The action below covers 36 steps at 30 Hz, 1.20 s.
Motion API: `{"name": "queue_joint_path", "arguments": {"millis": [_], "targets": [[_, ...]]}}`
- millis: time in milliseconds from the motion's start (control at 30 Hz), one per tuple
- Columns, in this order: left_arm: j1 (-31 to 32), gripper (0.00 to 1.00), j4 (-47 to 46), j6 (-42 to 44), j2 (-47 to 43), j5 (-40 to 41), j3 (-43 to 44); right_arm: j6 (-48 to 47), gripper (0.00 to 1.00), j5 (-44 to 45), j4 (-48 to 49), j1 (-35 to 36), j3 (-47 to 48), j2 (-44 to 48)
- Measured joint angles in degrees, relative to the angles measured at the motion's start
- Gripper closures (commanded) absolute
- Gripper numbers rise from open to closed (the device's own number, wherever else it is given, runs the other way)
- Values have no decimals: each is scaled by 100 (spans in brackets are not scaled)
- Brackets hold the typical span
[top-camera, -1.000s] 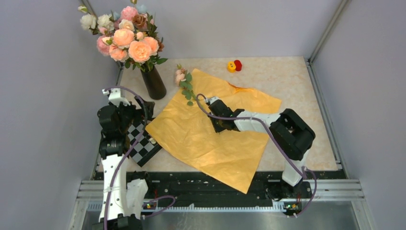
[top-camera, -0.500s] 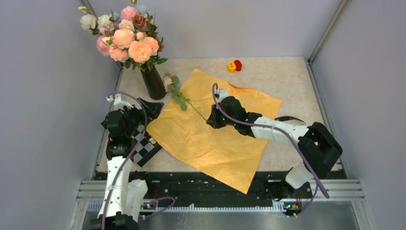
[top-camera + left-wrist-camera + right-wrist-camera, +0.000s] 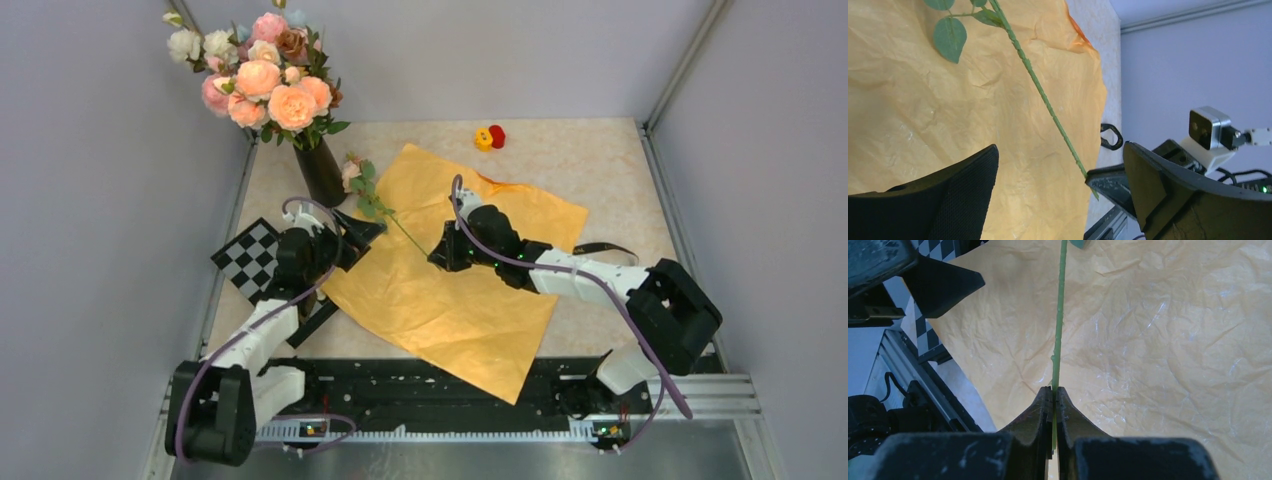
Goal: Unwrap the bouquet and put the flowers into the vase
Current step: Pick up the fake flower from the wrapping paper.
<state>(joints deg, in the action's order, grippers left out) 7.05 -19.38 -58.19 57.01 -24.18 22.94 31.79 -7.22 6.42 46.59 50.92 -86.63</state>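
A wide sheet of crinkled, shiny orange paper [image 3: 450, 300] lies unfolded across the middle of the pale stone-patterned table [image 3: 600, 170]. The right gripper [image 3: 437, 255] sits over the sheet's centre with its black fingers pressed together, pinching the near end of a thin green stem [image 3: 405, 232]. In the right wrist view the stem [image 3: 1060, 315] runs straight away from the closed fingertips of the right gripper [image 3: 1054, 390].

From there the stem slants far and left, carrying green leaves and a small pink rose head [image 3: 350, 170]. The head lies just right of the tall glossy black vase [image 3: 322, 175]; whether the two touch cannot be told. The vase stands at the far left of the table and holds a full bunch of peach, pink and white flowers [image 3: 265, 80].

The left gripper [image 3: 360, 232] is at the paper's left edge, near the vase, with its fingers spread wide and holding nothing. In the left wrist view the stem [image 3: 1043, 95] crosses the gap ahead of the left gripper [image 3: 1059, 150] without touching either finger.

A black-and-white checkerboard panel [image 3: 250, 258] lies at the near left, partly under the left arm. A loop of black ribbon [image 3: 598, 248] lies just beyond the paper's right edge. Two small toy-like pieces, one yellow and one red [image 3: 489, 137], sit together on the far side of the table, apart from the paper.
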Motion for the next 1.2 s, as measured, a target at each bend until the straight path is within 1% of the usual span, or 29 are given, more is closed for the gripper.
{"name": "queue_joint_path", "arguments": {"millis": [100, 267, 400, 500, 667, 767, 833, 1000, 1200], "targets": [[111, 13, -387, -293, 494, 138, -9, 26, 100, -22, 92, 0, -68, 2], [179, 21, -1064, -629, 1231, 308, -4, 35, 100, -24, 85, 0, -105, 2], [192, 32, -1523, -861, 2002, 328, 105, 35, 100, -24, 85, 0, -107, 7], [197, 38, -1784, -977, 2555, 323, 315, 33, 100, -22, 85, 0, -107, 35], [197, 44, -2124, -1073, 3152, 306, 756, 24, 100, -15, 79, 0, -114, 131], [197, 55, -2258, -1078, 3453, 306, 1036, 15, 100, 0, 57, 0, -146, 208], [197, 59, -2315, -1078, 3644, 304, 1180, 4, 100, 4, 33, 0, -149, 229], [197, 60, -2249, -1034, 4015, 306, 1475, -28, 100, 37, -35, 0, -149, 267], [203, 59, -2037, -892, 4052, 323, 1631, -66, 100, 66, -48, 0, -149, 313]]}}
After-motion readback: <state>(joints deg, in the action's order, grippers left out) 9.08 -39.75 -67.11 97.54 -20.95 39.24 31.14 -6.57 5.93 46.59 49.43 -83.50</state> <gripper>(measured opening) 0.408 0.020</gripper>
